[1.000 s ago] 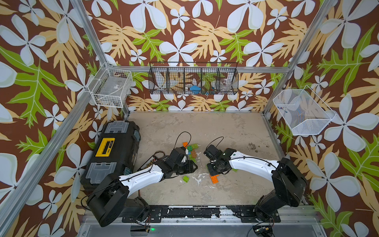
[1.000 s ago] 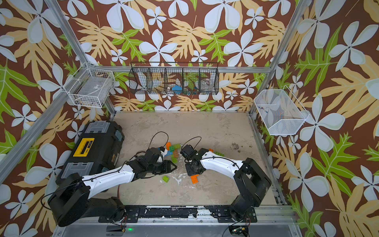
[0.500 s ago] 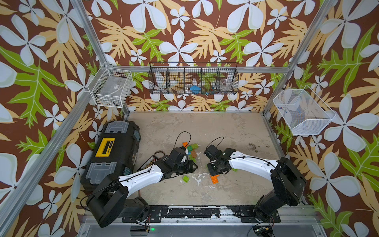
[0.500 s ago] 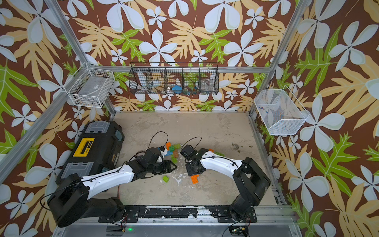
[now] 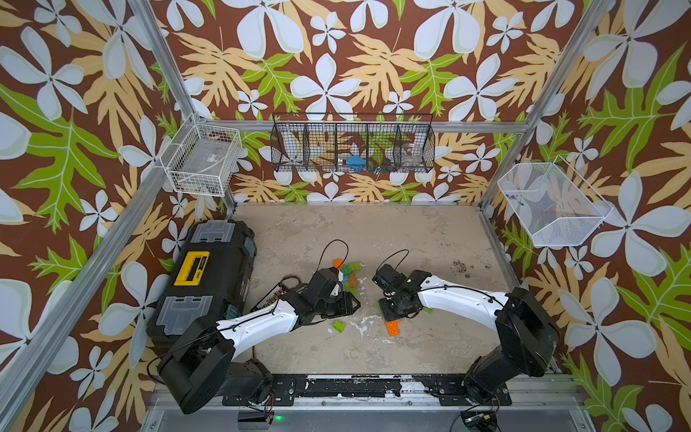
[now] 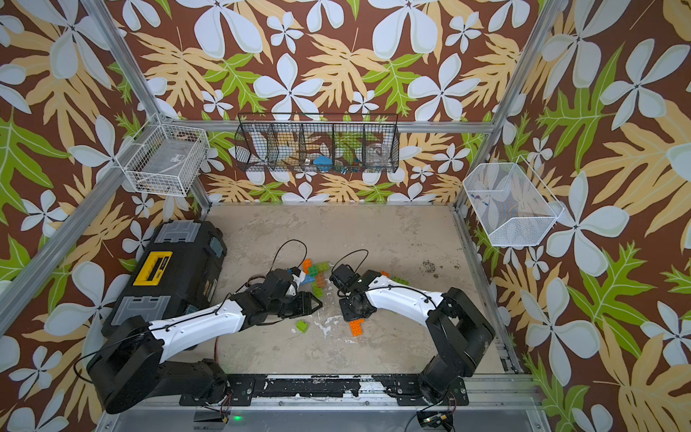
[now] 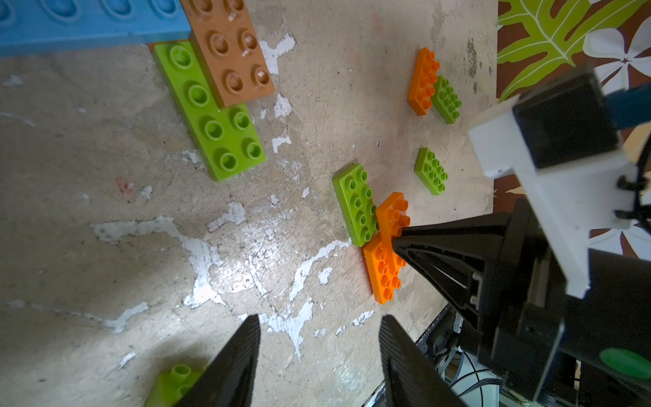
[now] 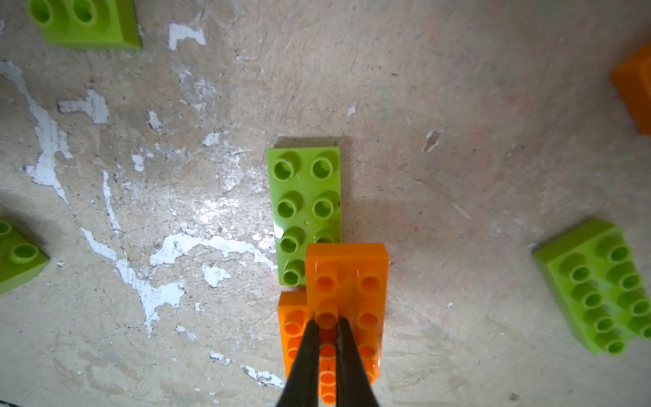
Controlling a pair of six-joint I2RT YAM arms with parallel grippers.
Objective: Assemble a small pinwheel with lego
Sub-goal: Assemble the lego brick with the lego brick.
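right gripper: jaws together, tips pressed down on the top orange brick. That brick overlaps the end of a lime brick and a second orange brick, both flat on the table, mid-front in both top views. left gripper: jaws apart, nothing between them, low over the table, facing that stack. A small lime brick sits just beside one finger. The other lego: blue brick, brown brick and long lime brick piled together past the left gripper; loose orange/lime pieces lie beyond the right gripper.
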